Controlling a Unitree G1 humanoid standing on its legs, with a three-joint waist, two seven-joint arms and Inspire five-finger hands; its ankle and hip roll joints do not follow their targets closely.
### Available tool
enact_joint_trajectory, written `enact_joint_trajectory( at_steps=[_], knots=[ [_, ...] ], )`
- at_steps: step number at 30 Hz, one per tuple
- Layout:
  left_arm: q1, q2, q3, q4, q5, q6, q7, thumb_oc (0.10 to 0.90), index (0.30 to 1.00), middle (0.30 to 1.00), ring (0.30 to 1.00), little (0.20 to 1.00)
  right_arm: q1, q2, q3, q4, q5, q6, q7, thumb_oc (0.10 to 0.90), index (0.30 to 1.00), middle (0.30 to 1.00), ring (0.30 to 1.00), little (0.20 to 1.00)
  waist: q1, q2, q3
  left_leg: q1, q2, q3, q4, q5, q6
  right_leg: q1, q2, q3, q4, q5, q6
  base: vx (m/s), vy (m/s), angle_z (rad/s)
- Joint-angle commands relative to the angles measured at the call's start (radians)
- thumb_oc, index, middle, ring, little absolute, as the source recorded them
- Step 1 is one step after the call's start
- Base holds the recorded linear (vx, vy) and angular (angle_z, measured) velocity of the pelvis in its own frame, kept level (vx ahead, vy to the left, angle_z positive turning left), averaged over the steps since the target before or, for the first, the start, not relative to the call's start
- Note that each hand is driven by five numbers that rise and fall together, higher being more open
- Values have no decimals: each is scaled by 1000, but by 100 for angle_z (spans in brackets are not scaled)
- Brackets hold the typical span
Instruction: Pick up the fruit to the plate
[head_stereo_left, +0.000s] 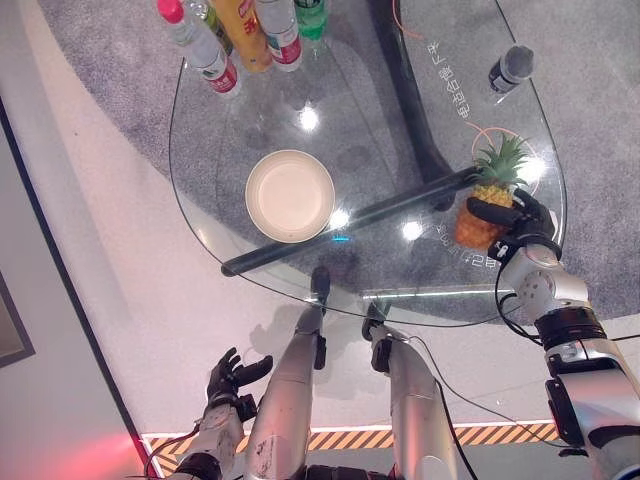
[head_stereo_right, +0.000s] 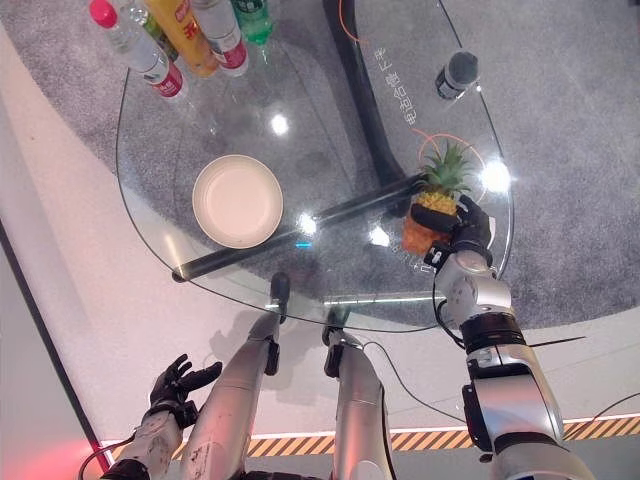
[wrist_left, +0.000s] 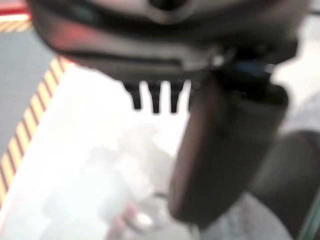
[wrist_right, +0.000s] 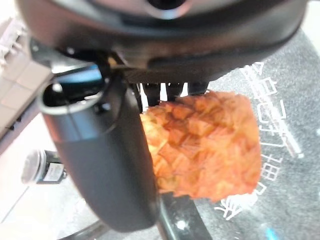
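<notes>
Fingers (head_stereo_left: 490, 212) of the right hand (head_stereo_left: 525, 228) curl around the pineapple (head_stereo_left: 482, 205) at the bench's (head_stereo_left: 200, 200) 3 o'clock edge. The plate (head_stereo_left: 290, 195) lies well apart toward 9 o'clock. The left hand (head_stereo_left: 232, 380) hangs below the bench, fingers relaxed and holding nothing.

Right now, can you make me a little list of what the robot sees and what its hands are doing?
Table: round glass table
Fruit: pineapple, lying on the table's right side
Plate: cream plate, empty, left of the pineapple
Right hand: right hand curled round the pineapple
Left hand: left hand low beside the table, fingers relaxed, holding nothing
Also there: bottles at the far edge, a dark can far right
Job: pineapple not on the plate yet
</notes>
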Motion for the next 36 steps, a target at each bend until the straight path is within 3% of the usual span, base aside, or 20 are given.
enact_joint_trajectory(
  at_steps=[1, 3, 5, 7, 9, 11, 12, 13, 14, 15, 17, 19, 20, 23, 24, 36],
  knots=[
    [104, 6, -24, 4, -9, -11, 7, 800, 900, 900, 900, 900, 47, -7, 66, -4, 12, 90, 54, 100, 300, 300, 300, 200, 4, 18, -18, 15, -28, -3, 145, -133, 36, 52, -41, -69, -182, 218, 59, 80, -12, 2],
    [92, 8, -20, 3, -8, -11, 8, 800, 900, 900, 900, 900, 31, -12, 64, 1, 9, 106, 72, 100, 300, 300, 300, 200, 1, 13, -18, -11, -31, 4, 140, -103, 41, 31, -45, -80, -193, 243, 49, -29, 0, 0],
    [104, 10, -21, 3, -5, -11, 3, 800, 900, 900, 900, 900, 34, -15, 73, 7, 12, 134, 78, 100, 300, 300, 300, 200, 6, 16, -18, 15, -29, -7, 146, -130, 35, 54, -40, -68, -183, 218, 58, 40, -5, 0],
    [91, 12, -19, 1, -5, -10, 2, 800, 900, 900, 900, 900, 22, -21, 70, 14, 9, 146, 98, 100, 300, 300, 300, 200, 5, 12, -18, -12, -32, 0, 142, -102, 41, 32, -44, -80, -191, 241, 48, 0, 0, 0],
    [102, 14, -20, 0, -4, -8, 1, 800, 900, 900, 900, 900, 33, -19, 75, 15, 8, 165, 109, 100, 300, 300, 300, 200, 8, 14, -18, 15, -29, -8, 147, -131, 35, 55, -40, -71, -180, 217, 58, 41, -10, 1],
    [102, 17, -21, 1, -3, -8, -3, 800, 900, 900, 900, 900, 34, -20, 80, 23, 6, 163, 128, 100, 300, 300, 300, 200, 9, 14, -18, 16, -30, -11, 147, -130, 35, 58, -40, -71, -181, 217, 58, -19, -8, 4],
    [93, 19, -21, 0, -6, -13, -3, 800, 900, 900, 900, 900, 28, -23, 79, 19, 7, 163, 138, 100, 300, 300, 300, 200, 6, 10, -18, -12, -33, -5, 144, -102, 42, 32, -43, -80, -189, 242, 47, 13, -6, 6],
    [106, 19, -25, -1, -8, -14, -2, 800, 900, 900, 900, 900, 42, -20, 83, 16, 7, 162, 141, 100, 300, 300, 300, 200, 9, 14, -18, 17, -30, -12, 148, -132, 36, 56, -37, -68, -179, 216, 58, -63, -1, 5],
    [94, 20, -22, -4, -8, -15, -1, 800, 900, 900, 900, 900, 33, -22, 78, 12, 7, 161, 141, 100, 300, 300, 300, 200, 5, 11, -18, -13, -33, -5, 144, -102, 42, 31, -43, -79, -189, 243, 48, 71, -9, 4],
    [107, 19, -25, -4, -9, -16, 1, 800, 900, 900, 900, 900, 47, -19, 82, 9, 7, 159, 142, 100, 300, 300, 300, 200, 8, 14, -18, 17, -29, -11, 147, -131, 36, 56, -38, -68, -179, 217, 58, 0, 0, 0],
    [107, 18, -24, -5, -12, -21, 2, 800, 900, 900, 900, 900, 54, -18, 80, 3, 9, 146, 146, 100, 300, 300, 300, 200, 8, 15, -18, 19, -30, -11, 148, -132, 37, 57, -37, -67, -177, 215, 58, 35, -6, 1],
    [99, 18, -15, -7, -13, -31, 4, 800, 900, 900, 900, 900, 50, -19, 69, -22, 27, 117, 134, 100, 300, 300, 300, 200, 4, 12, -18, -2, -32, -3, 144, -105, 44, 39, -43, -78, -184, 237, 47, -36, 1, 0],
    [110, 17, -17, -5, -15, -34, 4, 800, 900, 900, 900, 900, 59, -17, 73, -24, 33, 110, 133, 100, 300, 300, 300, 200, 6, 15, -18, 26, -30, -10, 147, -133, 38, 62, -38, -67, -174, 211, 57, 0, 0, 0],
    [114, 14, -6, -11, -28, -64, 19, 800, 900, 900, 900, 900, 76, -6, 59, -80, 60, 54, 115, 100, 300, 300, 300, 200, 1, 14, -18, 37, -28, -7, 146, -134, 37, 70, -37, -65, -170, 205, 57, -1, 4, 2],
    [106, 15, 5, -17, -32, -80, 23, 800, 900, 900, 900, 900, 76, -1, 48, -114, 71, 31, 104, 100, 300, 300, 300, 200, -4, 10, -18, 14, -29, 3, 142, -106, 42, 51, -41, -75, -178, 228, 46, -75, 7, -1],
    [110, 23, 112, -125, -125, -218, 72, 800, 900, 900, 900, 900, 231, 110, -29, -538, 59, -171, 91, 100, 300, 300, 300, 200, -41, -12, -18, 99, -4, 36, 131, -118, 47, 120, -30, -60, -159, 192, 49, -9, -1, -1]
  ],
)
